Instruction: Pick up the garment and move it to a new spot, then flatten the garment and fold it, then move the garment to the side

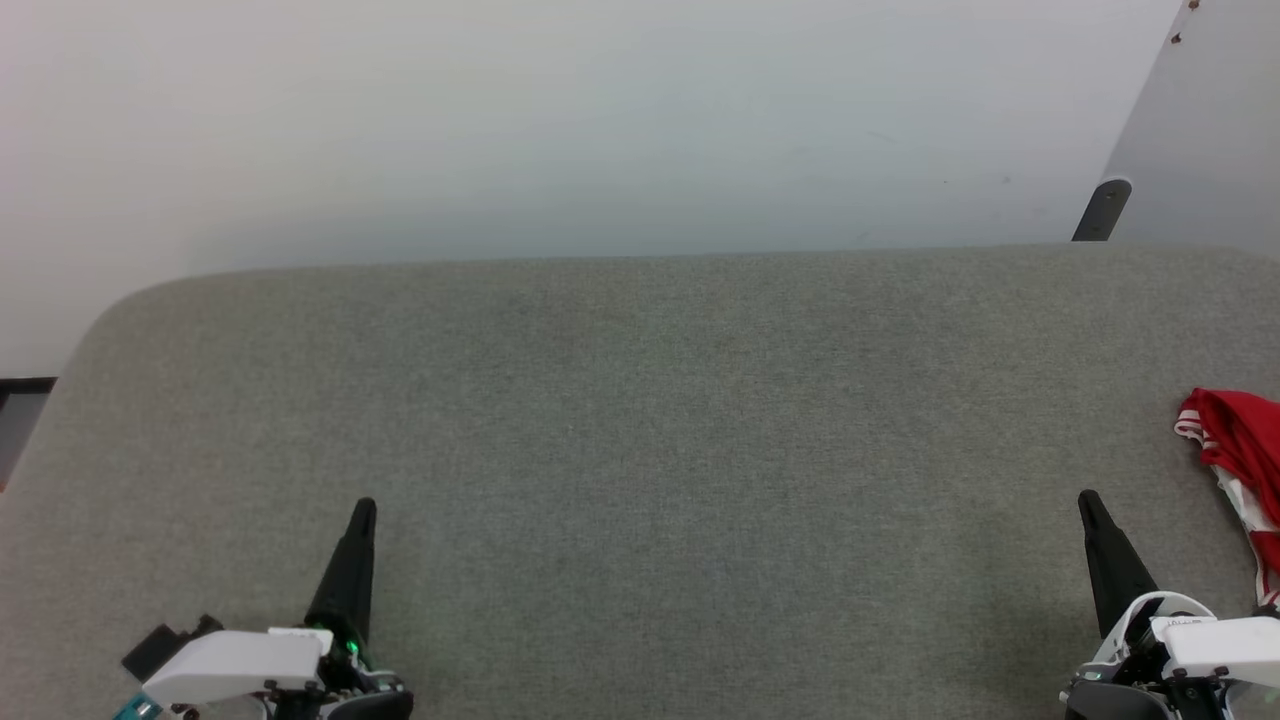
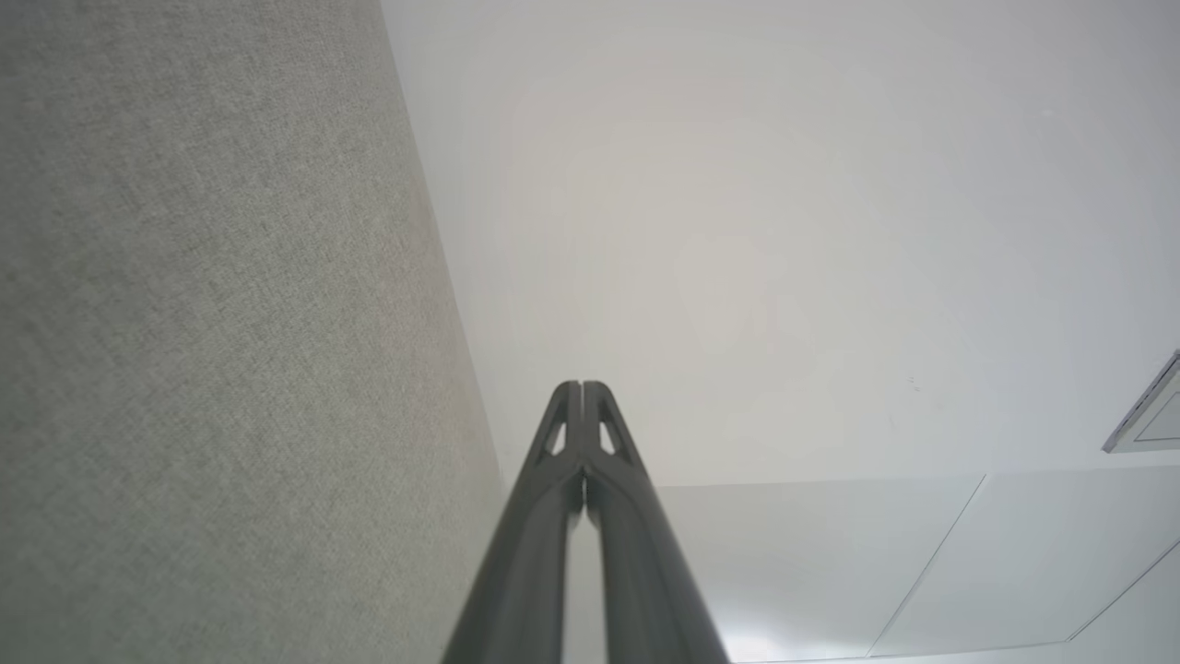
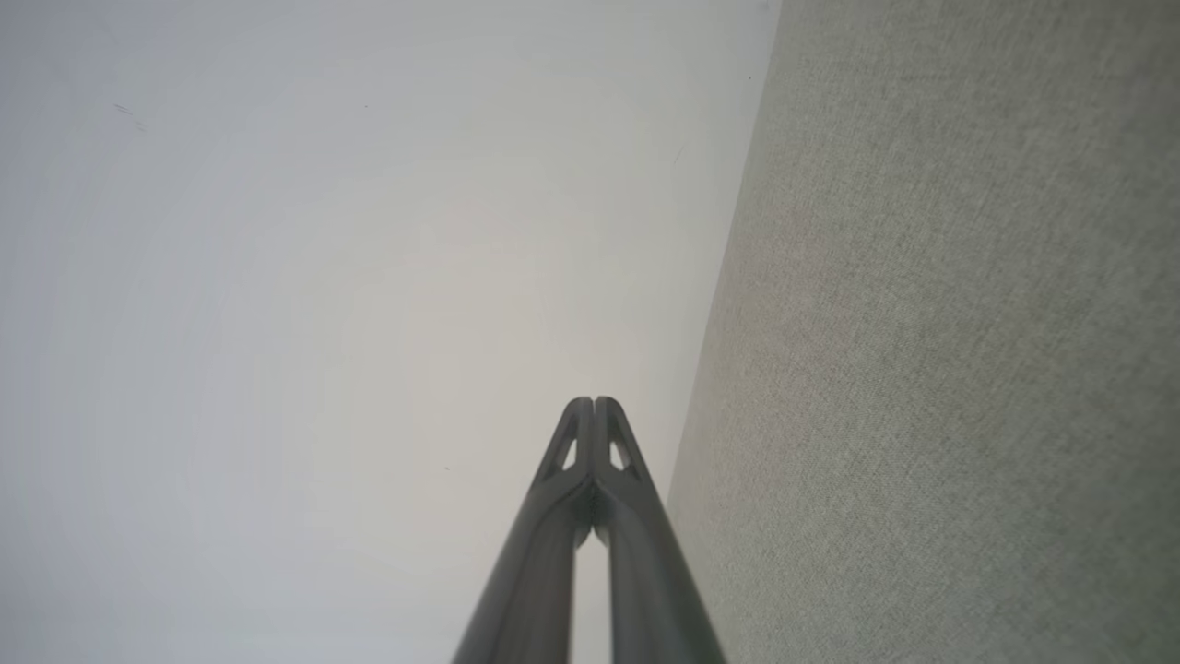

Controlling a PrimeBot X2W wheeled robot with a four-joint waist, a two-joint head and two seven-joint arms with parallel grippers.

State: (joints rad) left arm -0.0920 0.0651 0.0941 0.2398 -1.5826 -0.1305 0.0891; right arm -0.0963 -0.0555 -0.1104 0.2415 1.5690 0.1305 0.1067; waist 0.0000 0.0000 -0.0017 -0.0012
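Sitting bunched at the far right edge of the head frame, the red jersey (image 1: 1238,435) with striped trim lies on the grey fabric tabletop (image 1: 640,400), partly cut off. Lower right, the right gripper (image 1: 1087,500) is near it but apart, fingers pinched together, holding nothing. Lower left, the left gripper (image 1: 364,510) is the same deal: closed, empty. A dark leg (image 1: 1102,210) stands at upper right on the pale floor (image 1: 500,120).

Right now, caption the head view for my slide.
Grey fabric tabletop with left gripper and right gripper shut, crumpled red-and-white jersey at far right.
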